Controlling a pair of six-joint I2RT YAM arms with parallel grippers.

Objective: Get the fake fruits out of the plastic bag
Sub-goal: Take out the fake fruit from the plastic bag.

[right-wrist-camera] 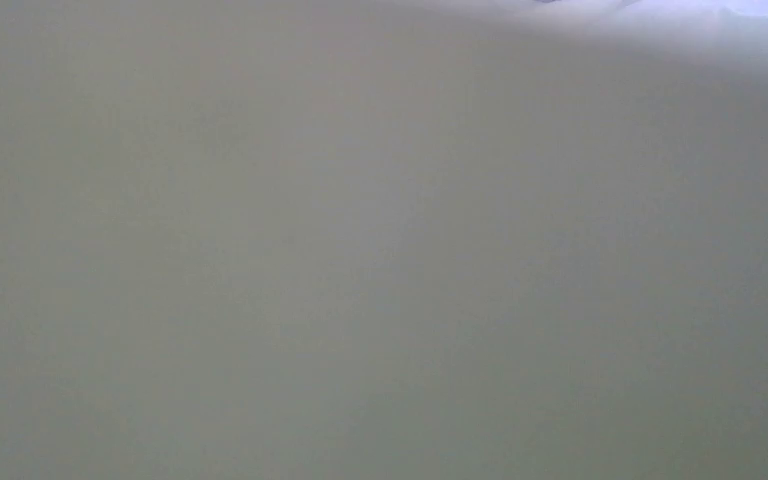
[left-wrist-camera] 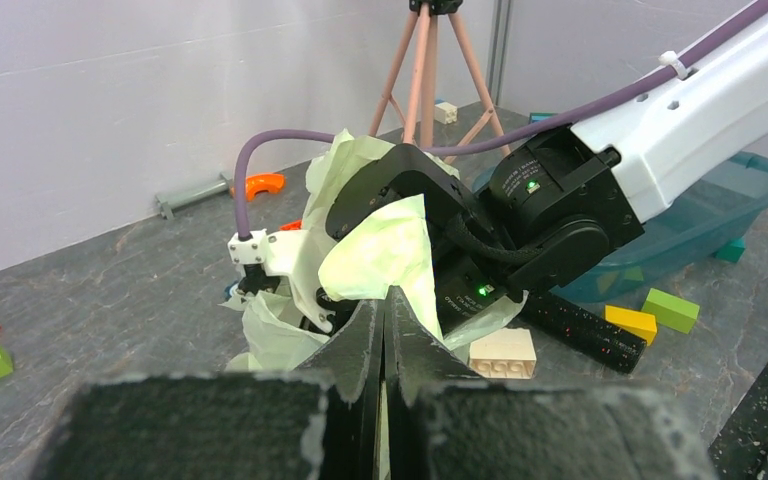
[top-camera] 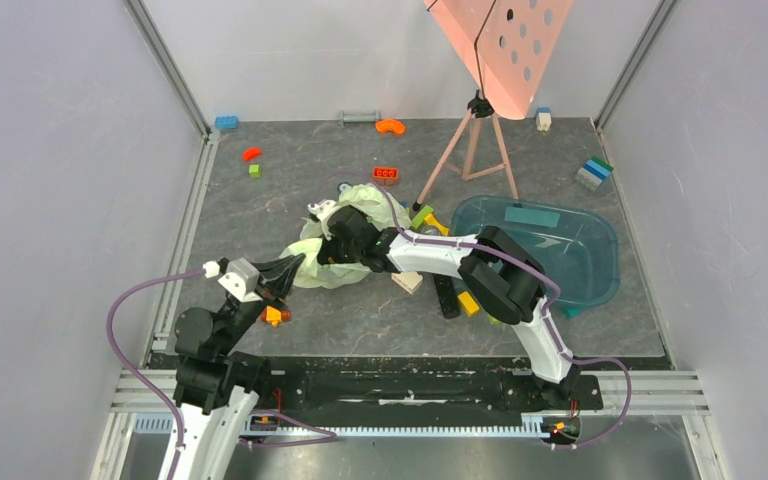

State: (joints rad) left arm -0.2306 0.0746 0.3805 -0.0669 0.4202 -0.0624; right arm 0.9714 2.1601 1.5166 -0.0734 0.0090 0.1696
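Left gripper (left-wrist-camera: 383,300) clamped shut on the plastic bag (left-wrist-camera: 380,250) mid-table, thin light slippery film so pinch an edge imo, right gripper (top-camera: 334,242) buried inside, can't tell if open, fake fruits prob hidden.

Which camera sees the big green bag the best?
The left wrist view: the plastic bag is close, with its crinkles and folds clear. The top view shows it small, partly under the right arm. The right wrist view is only a pale blur, probably bag.
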